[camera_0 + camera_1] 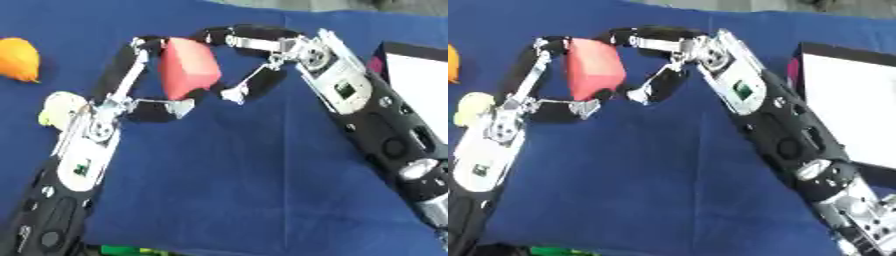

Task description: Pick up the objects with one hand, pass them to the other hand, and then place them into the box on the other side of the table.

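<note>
A red block (188, 67) hangs above the blue tablecloth (236, 170), held between both hands. My left hand (112, 106) comes up from the lower left, with fingers curled over the block's left and top edge and the thumb under its lower corner. My right hand (302, 52) reaches in from the right; its fingers (229, 36) hook over the block's top and its thumb meets the lower right edge. The box (846, 100), black-rimmed with a white inside, sits at the right edge.
An orange rounded object (17, 59) lies at the far left. A pale yellow object (54, 107) sits just left of my left wrist. Something pink (376, 65) shows at the box's left rim. A green thing (131, 250) peeks in at the bottom edge.
</note>
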Tool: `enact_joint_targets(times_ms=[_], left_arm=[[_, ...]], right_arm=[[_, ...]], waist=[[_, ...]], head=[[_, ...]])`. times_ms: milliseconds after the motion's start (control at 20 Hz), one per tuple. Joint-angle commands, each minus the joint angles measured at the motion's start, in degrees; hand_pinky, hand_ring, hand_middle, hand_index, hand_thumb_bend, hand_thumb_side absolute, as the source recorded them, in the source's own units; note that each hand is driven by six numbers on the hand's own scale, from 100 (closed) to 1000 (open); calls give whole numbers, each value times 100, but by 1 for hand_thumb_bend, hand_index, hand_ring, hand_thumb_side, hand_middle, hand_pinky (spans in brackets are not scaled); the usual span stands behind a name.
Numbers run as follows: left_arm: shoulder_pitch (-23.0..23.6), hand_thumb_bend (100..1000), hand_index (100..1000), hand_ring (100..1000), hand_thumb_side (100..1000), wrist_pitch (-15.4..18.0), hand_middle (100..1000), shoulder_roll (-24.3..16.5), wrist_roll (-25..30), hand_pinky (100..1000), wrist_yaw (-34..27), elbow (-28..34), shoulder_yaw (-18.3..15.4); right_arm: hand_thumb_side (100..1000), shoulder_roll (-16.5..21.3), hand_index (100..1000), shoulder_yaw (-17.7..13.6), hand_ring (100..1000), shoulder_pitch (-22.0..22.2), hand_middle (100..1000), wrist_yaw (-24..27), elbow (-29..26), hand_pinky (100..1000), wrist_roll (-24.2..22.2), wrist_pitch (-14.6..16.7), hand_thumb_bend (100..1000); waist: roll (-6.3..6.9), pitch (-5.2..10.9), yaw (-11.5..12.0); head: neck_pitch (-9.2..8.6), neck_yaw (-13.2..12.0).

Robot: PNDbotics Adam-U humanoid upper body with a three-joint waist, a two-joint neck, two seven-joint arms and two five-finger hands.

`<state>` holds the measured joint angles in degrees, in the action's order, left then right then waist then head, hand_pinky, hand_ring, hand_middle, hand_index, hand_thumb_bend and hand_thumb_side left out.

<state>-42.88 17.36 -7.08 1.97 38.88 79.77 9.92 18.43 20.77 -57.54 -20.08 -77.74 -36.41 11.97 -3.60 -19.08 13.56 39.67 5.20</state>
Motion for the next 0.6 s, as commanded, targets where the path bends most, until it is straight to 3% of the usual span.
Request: enact_joint_targets(times_ms=[50,600], left_arm=[[-111,100,553,534,248,59,453,6,-55,746,228,-78,4],[-191,100,550,533,235,158,451,36,-266,740,483,-236,24]], right_arm=[[203,4,1000,7,1000,-172,1000,229,-240,1000,-131,-110,100],[219,-1,1000,-13,1000,-171,1000,162,-175,1000,-385,-144,100]], waist=[[26,106,11],[11,98,15]], head=[[-1,21],[19,54]])
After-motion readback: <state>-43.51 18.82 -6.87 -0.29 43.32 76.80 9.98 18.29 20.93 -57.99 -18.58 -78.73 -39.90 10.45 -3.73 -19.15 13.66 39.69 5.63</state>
